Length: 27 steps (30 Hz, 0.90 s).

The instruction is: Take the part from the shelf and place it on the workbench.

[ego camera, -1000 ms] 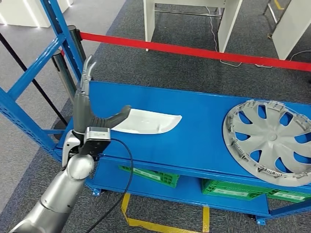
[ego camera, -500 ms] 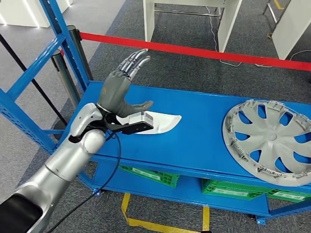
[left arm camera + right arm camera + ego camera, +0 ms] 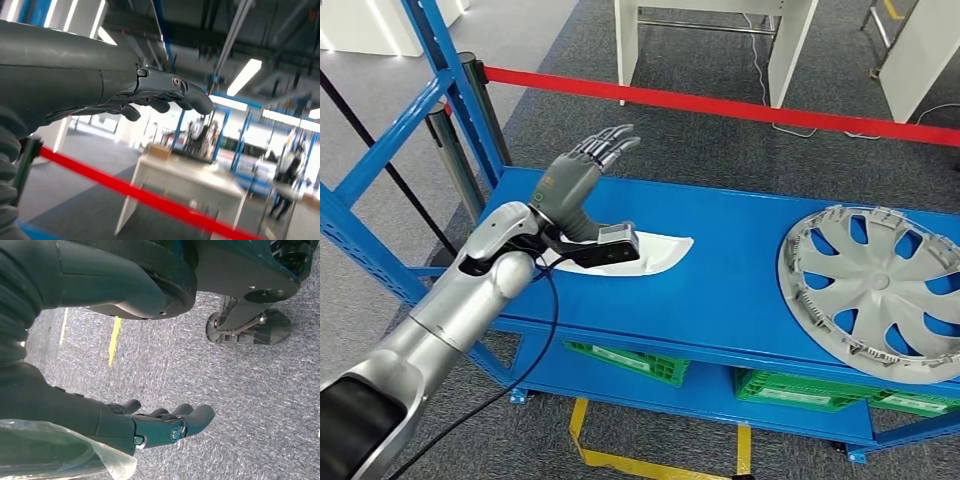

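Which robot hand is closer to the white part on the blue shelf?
The left. The left hand hovers open just above the white part on the blue shelf. The right hand hangs down by the grey floor, away from the shelf.

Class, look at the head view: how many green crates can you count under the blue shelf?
3. One green crate sits under the shelf's middle, the other two green crates further right below the wheel cover. The blue shelf may hide more.
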Tool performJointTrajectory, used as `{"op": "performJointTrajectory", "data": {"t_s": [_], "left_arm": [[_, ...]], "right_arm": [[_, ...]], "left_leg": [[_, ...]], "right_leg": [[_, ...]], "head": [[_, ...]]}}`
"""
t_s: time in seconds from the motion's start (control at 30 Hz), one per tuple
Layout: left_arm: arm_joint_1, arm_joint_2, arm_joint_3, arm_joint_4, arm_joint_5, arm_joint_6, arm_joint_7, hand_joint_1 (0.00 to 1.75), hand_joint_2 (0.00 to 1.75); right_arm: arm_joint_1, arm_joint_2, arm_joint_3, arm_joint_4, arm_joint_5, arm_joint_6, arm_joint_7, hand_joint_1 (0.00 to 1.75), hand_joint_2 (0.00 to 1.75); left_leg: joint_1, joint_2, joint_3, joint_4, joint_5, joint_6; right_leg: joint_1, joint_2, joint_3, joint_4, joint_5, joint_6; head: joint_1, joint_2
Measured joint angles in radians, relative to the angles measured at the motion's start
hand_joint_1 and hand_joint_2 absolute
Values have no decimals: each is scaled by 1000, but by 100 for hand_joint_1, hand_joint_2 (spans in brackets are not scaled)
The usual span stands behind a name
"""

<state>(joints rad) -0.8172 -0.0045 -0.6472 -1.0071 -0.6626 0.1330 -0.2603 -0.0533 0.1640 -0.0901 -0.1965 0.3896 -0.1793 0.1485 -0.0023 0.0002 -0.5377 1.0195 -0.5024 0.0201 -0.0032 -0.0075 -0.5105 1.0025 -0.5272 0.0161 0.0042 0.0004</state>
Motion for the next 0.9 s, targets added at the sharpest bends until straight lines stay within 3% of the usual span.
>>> {"op": "performJointTrajectory", "data": {"t_s": [0.37, 0.8, 0.9], "left_arm": [[0, 42, -5, 79, 45, -90, 7, 0, 0], [15, 42, -8, 155, 43, -72, -8, 0, 0], [22, 34, -11, 178, 36, -56, -13, 0, 131]], "right_arm": [[-3, -4, 0, 0, 27, 20, 23, 0, 175], [-8, -9, 3, 0, 46, 35, 43, 0, 175], [-9, -10, 4, 0, 45, 37, 48, 0, 175]], "left_leg": [[0, 0, 0, 0, 0, 0], [0, 0, 0, 0, 0, 0], [0, 0, 0, 0, 0, 0]], "right_leg": [[0, 0, -1, 0, 0, 0], [0, 0, -1, 0, 0, 0], [0, 0, -1, 0, 0, 0]], "head": [[0, 0], [0, 0], [0, 0]]}}
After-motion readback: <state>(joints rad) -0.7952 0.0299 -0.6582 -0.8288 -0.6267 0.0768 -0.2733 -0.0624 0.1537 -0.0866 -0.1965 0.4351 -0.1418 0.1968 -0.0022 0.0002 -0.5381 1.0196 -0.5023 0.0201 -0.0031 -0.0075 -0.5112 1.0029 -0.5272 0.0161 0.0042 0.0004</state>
